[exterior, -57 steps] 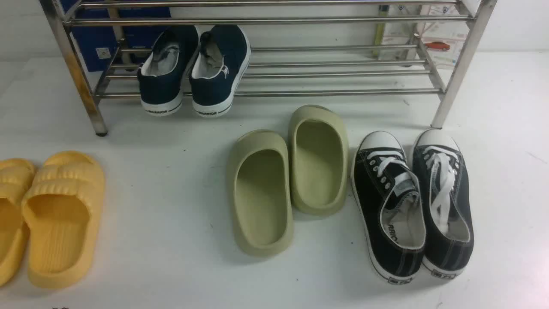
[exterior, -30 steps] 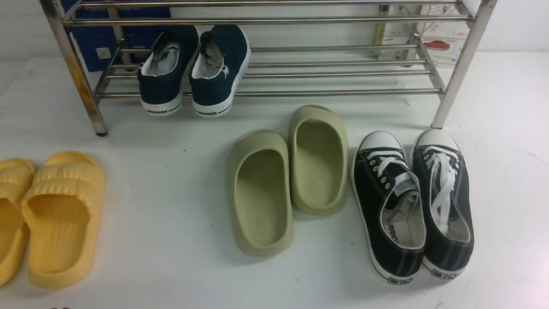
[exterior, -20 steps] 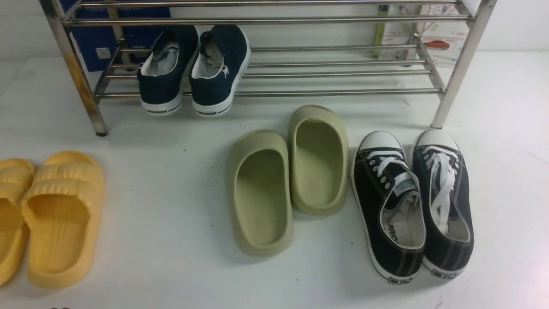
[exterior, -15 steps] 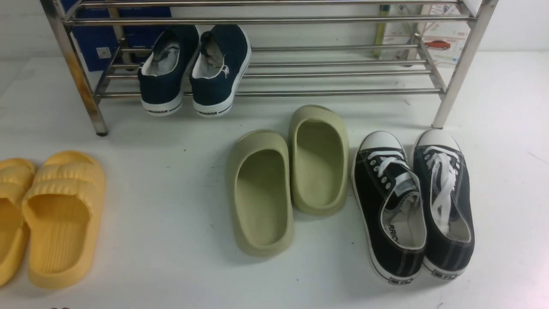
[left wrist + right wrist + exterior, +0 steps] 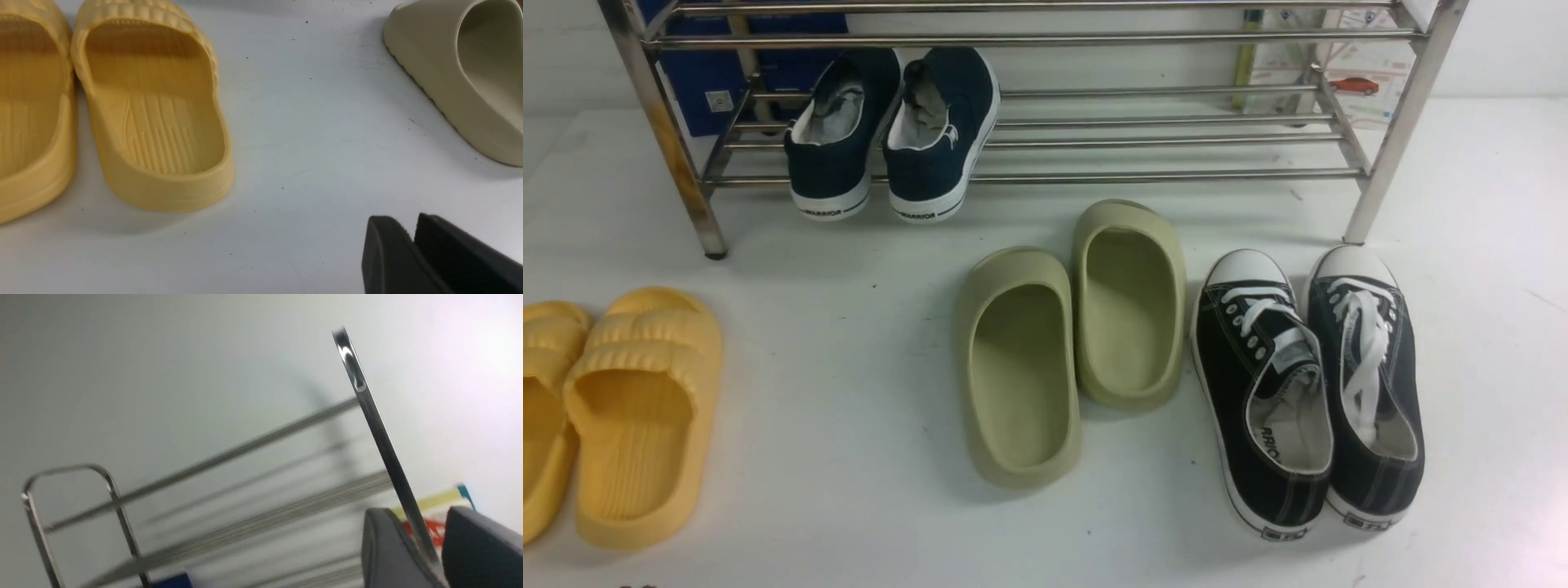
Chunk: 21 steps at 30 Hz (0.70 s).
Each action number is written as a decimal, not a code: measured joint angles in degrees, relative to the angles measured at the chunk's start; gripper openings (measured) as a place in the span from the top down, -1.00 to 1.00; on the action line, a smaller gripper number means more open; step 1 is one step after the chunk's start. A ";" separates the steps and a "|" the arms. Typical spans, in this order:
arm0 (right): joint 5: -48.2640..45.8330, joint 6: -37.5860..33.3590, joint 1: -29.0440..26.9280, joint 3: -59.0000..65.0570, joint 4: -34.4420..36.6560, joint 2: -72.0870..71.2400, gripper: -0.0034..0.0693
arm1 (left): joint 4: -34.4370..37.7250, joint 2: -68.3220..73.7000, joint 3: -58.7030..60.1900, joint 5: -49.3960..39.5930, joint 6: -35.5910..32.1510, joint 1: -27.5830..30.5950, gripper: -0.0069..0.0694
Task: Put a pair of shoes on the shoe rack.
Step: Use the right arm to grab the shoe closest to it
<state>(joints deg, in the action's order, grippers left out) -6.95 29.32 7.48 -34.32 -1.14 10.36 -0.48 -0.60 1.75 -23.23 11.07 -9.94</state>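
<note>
The pair of shoes, two black canvas sneakers (image 5: 1262,392) (image 5: 1368,384) with white laces and toe caps, stands side by side on the white floor, toes toward the right end of the shoe rack (image 5: 1094,174). Neither arm appears in the front view. In the left wrist view my left gripper (image 5: 408,222) hovers over bare floor between the yellow and olive slippers, its black fingers slightly apart with nothing in them. The right wrist view has my right gripper (image 5: 423,514) open and empty, facing the shoe rack's shiny leg (image 5: 376,416) and bars.
Navy slip-ons (image 5: 890,131) sit on the rack's lower shelf at its left end. Olive slippers (image 5: 1078,335) (image 5: 461,77) lie left of the sneakers. Yellow slippers (image 5: 629,408) (image 5: 151,110) are at the far left. A blue box (image 5: 711,82) and a printed carton (image 5: 1356,82) stand behind the rack.
</note>
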 joint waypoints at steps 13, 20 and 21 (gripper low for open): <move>-35.00 -17.95 1.04 -2.79 14.11 28.23 0.25 | 0.00 0.00 0.00 0.00 0.00 0.00 0.49; -38.01 -34.83 6.48 -5.35 32.86 42.99 0.25 | 0.00 0.00 0.00 0.00 0.00 0.00 0.49; -39.13 -34.61 8.53 -7.85 32.50 48.01 0.25 | 0.00 0.00 0.00 0.00 0.00 0.00 0.49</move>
<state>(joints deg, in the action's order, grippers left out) -46.08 -5.29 16.00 -42.16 31.36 58.38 -0.48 -0.60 1.75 -23.23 11.07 -9.94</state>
